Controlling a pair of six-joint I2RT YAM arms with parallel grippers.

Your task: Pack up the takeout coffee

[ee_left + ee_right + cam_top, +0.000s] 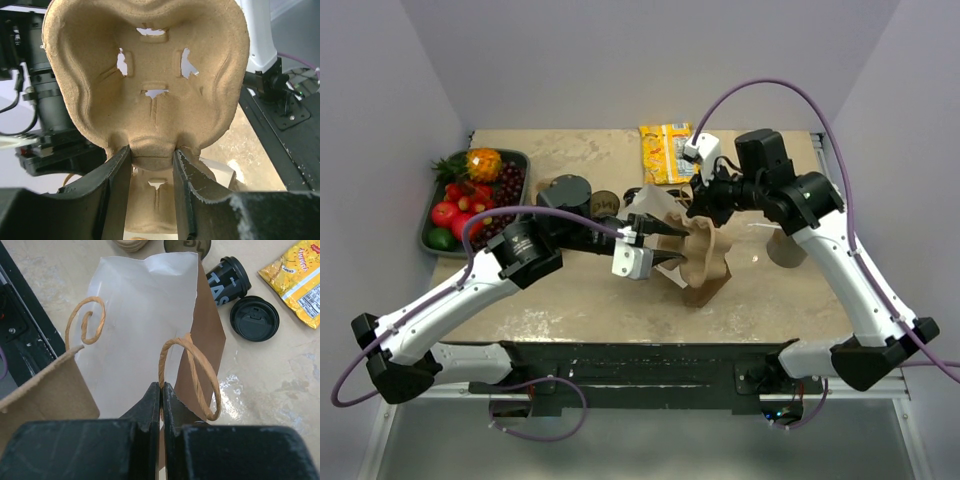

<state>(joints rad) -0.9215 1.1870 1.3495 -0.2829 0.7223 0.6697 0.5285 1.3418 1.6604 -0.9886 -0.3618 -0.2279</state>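
A brown pulp cup carrier (150, 90) stands on edge, and my left gripper (152, 152) is shut on its narrow middle. From above the carrier (708, 262) sits just right of the left gripper (655, 232). A paper bag (145, 315), brown outside and white inside, stands open on the table. My right gripper (161, 385) is shut on the bag's twisted paper handle (192, 370). In the top view, the right gripper (703, 212) is beside the bag (655, 205). A black lidded coffee cup (227, 277) lies beyond the bag, with a loose black lid (255, 318) beside it.
A yellow snack packet (667, 152) lies at the back of the table. A dark tray of fruit (430, 215) sits at the far left. A black cup (565, 192) stands left of the bag, and a greyish cup (786, 250) stands under the right arm.
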